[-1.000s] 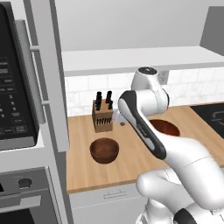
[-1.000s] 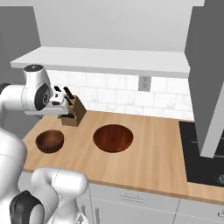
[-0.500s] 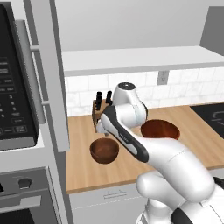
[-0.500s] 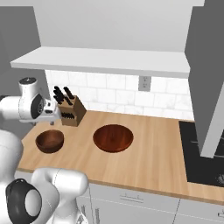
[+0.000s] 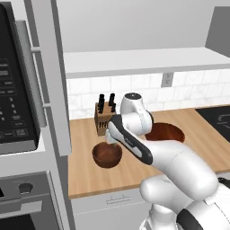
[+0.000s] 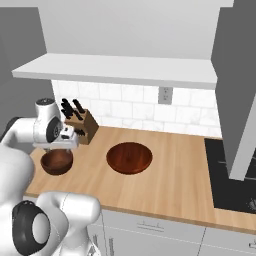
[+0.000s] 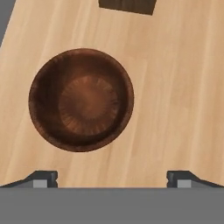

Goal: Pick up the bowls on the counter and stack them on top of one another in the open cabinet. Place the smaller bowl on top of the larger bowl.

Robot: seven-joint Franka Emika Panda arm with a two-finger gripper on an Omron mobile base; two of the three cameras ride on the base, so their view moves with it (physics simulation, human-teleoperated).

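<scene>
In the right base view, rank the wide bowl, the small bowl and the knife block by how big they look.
1. The larger bowl, clearly widest.
2 and 3. The smaller bowl and the knife block look similar; the hand partly covers the bowl, so no ranking.

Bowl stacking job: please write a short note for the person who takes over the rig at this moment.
Hand: open, empty, hovering over the edge of the smaller bowl, not touching it.
Smaller bowl: upright on the counter in front of the knife block.
Larger bowl: upright on the counter, to the right of the smaller bowl and apart from it.
Open cabinet: no bowl visible on the part of the shelf in view.
Done: nothing placed.
Left: both bowls must go into the cabinet. The larger bowl probably should go first, then the smaller on top; the hand now sits over the smaller one.
</scene>
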